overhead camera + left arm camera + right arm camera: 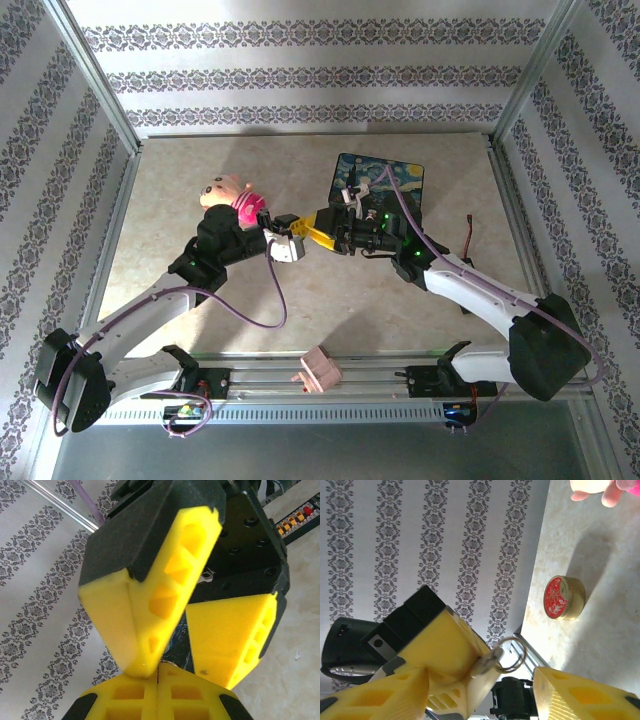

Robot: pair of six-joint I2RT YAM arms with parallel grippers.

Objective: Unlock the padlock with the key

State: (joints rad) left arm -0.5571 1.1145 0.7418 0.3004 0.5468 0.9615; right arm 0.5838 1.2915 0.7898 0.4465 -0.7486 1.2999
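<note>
My left claw (475,672) is clamped fully shut. Out of its tip pokes the key (489,663), a thin sliver of dull metal with a wire ring (509,655) hanging off it. From my own left wrist I see those two yellow fingers (130,700) pressed flat together, with just a dark seam between them.

My right claw (480,700) stands roughly half open and grips nothing. Its fingers (375,700) sit well apart, one on each side of the left claw's tip, so the key and ring lie in the gap between them, touching neither as far as I can tell. In the left wrist view the right claw (182,675) faces me, jaws spread and tips just beyond my closed ones.

From above, the left claw (305,232) and right claw (328,240) meet nose to nose over the middle of the worktop (380,310), a little toward its far edge.

Just behind the right claw lies the painted box (385,180), flat on the worktop toward the far edge and right of centre. A dark strip of it (177,645) shows between the right claw's fingers.

A pink plush toy (230,195) sits left of centre, just beyond my left wrist.

A round tin with a red lid (563,598) stands on the worktop near the edge below the patterned wall, with the toy's feet (600,490) beyond it.

A pink block (318,370) rests on the rail at the near edge, between my two bases.
</note>
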